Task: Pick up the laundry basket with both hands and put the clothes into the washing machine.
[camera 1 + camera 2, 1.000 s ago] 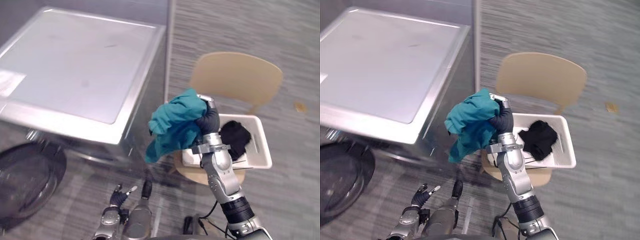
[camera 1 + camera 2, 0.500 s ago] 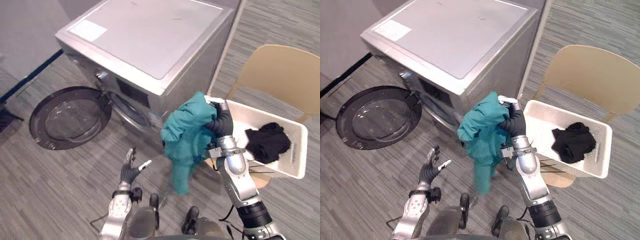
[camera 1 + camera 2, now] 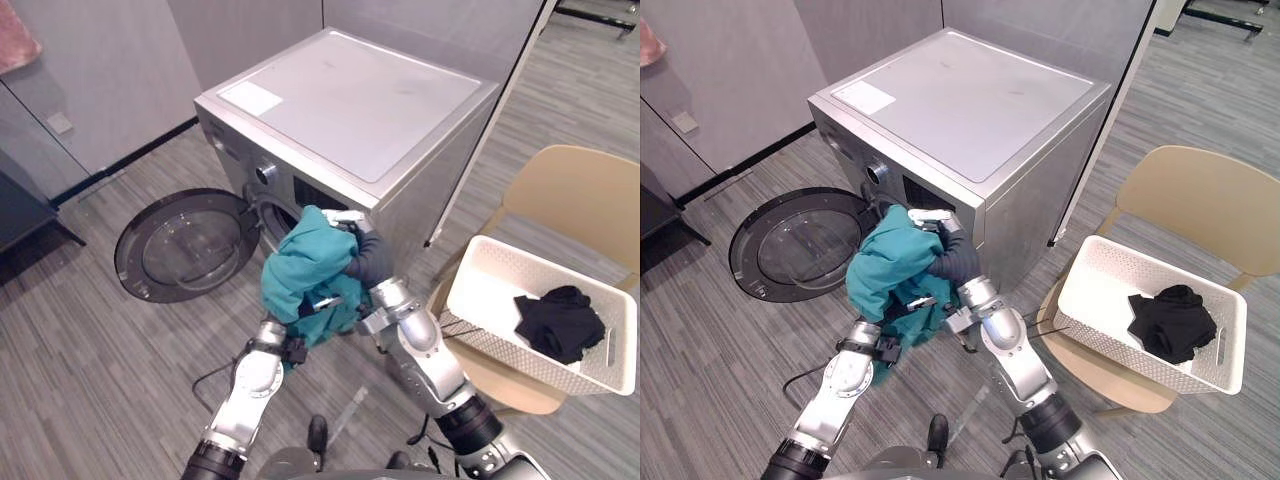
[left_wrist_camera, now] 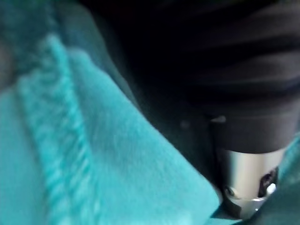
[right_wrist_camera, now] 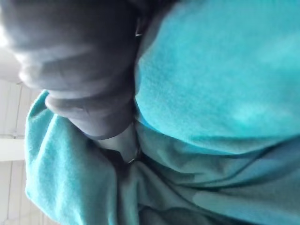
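The silver front-loading washing machine (image 3: 350, 110) stands on grey carpet. Its round door (image 3: 185, 245) is swung fully open toward the robot's left. To the right, near the machine's corner, is a tan chair (image 3: 585, 200), and the white laundry basket (image 3: 500, 345) rests on its seat, held by neither hand.

The teal garment (image 3: 300, 270) is bunched in a loose bundle in front of the machine's drum opening, covering most of it. I cannot tell whether any cloth is inside yet. The right hand (image 3: 368, 262) grips the bundle from the top right. Its fingers (image 3: 345, 217) are curled over the upper edge, clamped on the cloth, and its wrist view shows teal fabric pressed right against the dark cover. The left hand (image 3: 318, 305) comes up under the bundle and is mostly buried in the folds. It touches the garment, but I cannot tell whether it grips it. A black garment (image 3: 560, 325) lies crumpled in the basket's right half.

Half a second earlier the left hand was low, spread open and well apart from the cloth, and it has since risen into it. The teal garment then hung in a long tail from the right hand beside the basket, and it is now gathered up before the opening. The basket and the black garment have not moved, though the camera has shifted.
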### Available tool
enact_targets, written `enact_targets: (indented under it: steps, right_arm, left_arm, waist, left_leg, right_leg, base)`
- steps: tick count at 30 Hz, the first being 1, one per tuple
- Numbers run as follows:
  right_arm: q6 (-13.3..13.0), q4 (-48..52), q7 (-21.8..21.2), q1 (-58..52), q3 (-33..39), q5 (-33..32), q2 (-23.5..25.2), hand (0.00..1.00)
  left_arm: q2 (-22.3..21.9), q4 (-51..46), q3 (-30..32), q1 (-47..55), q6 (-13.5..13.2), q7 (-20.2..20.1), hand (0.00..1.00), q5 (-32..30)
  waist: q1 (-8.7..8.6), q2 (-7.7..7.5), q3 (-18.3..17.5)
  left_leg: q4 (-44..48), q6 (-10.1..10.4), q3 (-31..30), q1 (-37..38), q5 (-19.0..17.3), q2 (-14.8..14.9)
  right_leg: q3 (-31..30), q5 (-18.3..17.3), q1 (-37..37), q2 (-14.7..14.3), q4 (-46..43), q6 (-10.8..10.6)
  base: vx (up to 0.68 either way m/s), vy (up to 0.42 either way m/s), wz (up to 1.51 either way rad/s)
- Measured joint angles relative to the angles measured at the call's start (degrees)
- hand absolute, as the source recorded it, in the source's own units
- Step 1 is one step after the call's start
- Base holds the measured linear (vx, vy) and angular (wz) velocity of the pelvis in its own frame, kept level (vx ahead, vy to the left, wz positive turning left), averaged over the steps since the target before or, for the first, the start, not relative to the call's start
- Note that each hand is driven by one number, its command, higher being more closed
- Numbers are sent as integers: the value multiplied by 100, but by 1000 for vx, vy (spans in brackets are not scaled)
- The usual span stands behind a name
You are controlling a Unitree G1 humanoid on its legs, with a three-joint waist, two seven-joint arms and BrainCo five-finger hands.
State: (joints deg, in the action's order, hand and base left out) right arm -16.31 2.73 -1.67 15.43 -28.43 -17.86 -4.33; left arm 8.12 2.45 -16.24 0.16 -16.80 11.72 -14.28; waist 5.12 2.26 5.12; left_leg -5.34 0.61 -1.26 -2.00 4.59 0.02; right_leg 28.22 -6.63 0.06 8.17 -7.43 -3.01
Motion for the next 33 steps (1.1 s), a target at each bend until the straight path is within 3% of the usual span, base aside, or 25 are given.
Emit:
enact_targets:
  steps: [7, 8, 12, 17, 21, 22, 25, 30, 33]
  right_arm:
    - [124, -466, -114, 65, -480, -923, 178, 100]
    - [133, -468, -133, 65, -486, -1061, 157, 0]
    - [143, -480, -222, 48, -550, -1254, 134, 0]
    - [161, -689, -224, 2, -580, -1045, 21, 0]
    - [159, -672, -210, -188, -407, -202, -158, 0]
    - [158, -665, -185, -318, -250, 431, -236, 0]
    - [154, -542, -66, -695, 139, 1322, -584, 0]
    - [145, -506, -46, -1303, 409, 1959, -1026, 0]
    - [116, -867, -55, -1741, 666, 2331, -1101, 0]
  left_arm:
    - [94, 298, -128, -393, 91, 374, 100, -121]
    - [141, 298, -170, -392, 91, 385, 100, -120]
    - [179, 352, -166, -390, 78, 454, 100, -90]
    - [164, 684, -155, -319, 67, 449, 100, 137]
    - [87, 706, 40, -5, 67, 441, 100, 327]
    - [-11, 719, 317, 178, 67, 431, 100, 386]
    - [-49, 845, 715, 432, 64, 440, 100, 556]
    - [2, 1387, 975, 897, 66, 320, 100, 781]
    - [-3, 1863, 975, 1028, 70, 151, 100, 900]
  waist:
    - [3, -29, -162]
    - [12, -32, -164]
    - [18, -56, -191]
    - [15, -90, -214]
    - [13, -118, -232]
    - [11, -126, -239]
    - [33, -147, -252]
    - [38, -157, -258]
    - [35, -215, -221]
  left_leg:
    - [-2, 67, -15, 56, 45, 106]
    - [-3, 85, -14, 56, 56, 128]
    - [-7, 146, -7, 6, 94, 248]
    - [-12, 230, 14, -27, 112, 359]
    - [-21, 252, 26, -24, 130, 408]
    - [-44, 228, 37, -20, 146, 409]
    - [-46, 237, 43, -23, 141, 419]
    - [-44, 259, 57, -183, 125, 422]
    - [72, 256, -219, -414, 166, 337]
  right_leg:
    - [-59, 90, 131, -134, 170, 46]
    - [-98, 90, 128, -158, 170, 48]
    - [-237, 123, 45, -289, 170, 127]
    - [-299, 124, -15, -392, 150, 195]
    - [-315, 92, -45, -438, 101, 251]
    - [-321, 88, -43, -450, 108, 258]
    - [-331, 77, -54, -451, 85, 258]
    - [-360, 46, -209, -436, -2, 244]
    - [-78, -224, -401, -296, -380, 183]
  base:
    - [-19, -19, 0]
    - [-44, -27, -3]
    - [-56, -49, -8]
    - [-35, -45, -5]
    - [-10, -45, -3]
    - [0, 0, 0]
    - [0, 0, 0]
    - [1, -3, 0]
    - [24, -14, 50]
